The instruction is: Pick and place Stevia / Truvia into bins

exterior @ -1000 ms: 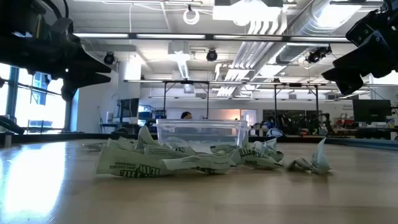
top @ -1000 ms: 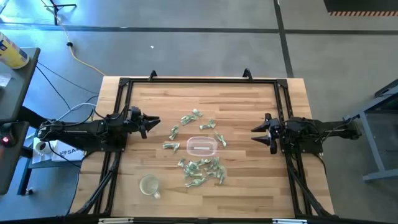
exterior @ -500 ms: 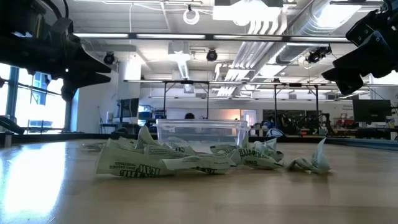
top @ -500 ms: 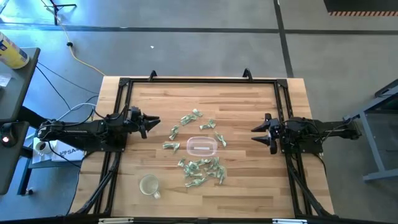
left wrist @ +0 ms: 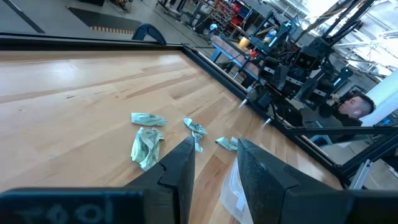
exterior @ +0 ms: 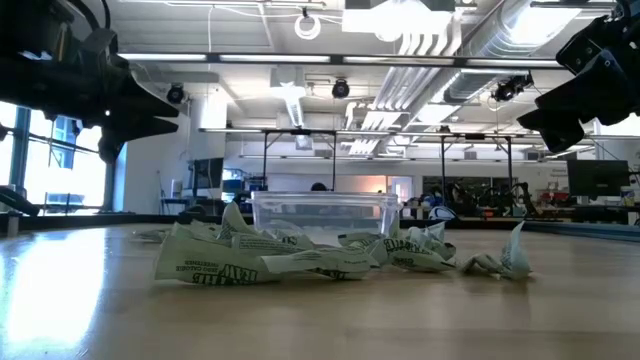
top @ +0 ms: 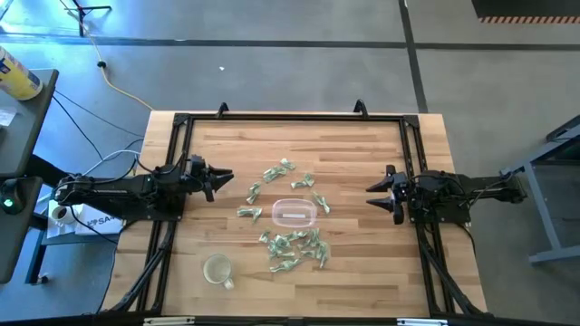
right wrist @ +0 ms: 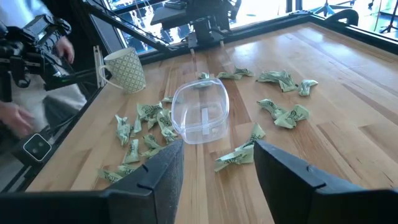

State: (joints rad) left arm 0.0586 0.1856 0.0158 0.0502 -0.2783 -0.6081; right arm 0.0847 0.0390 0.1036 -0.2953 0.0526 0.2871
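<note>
My left end effector (top: pixel 225 177) and right end effector (top: pixel 373 194): parted, empty | sachets (top: pixel 294 249): light, crumpled, flimsy; pinch raised fold | tub (top: pixel 294 214): mid-tabletop.

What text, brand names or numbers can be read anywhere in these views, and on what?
None can be read for certain.
Sachets: dark print on the nearest crumpled one in the low view, too blurred to quote.
Clear tub: a pale strip inside, no legible text.
Cup: a fine pattern, no words.
Paper under the left arm, off the table: partial dark letters, mostly hidden, unreadable.
</note>
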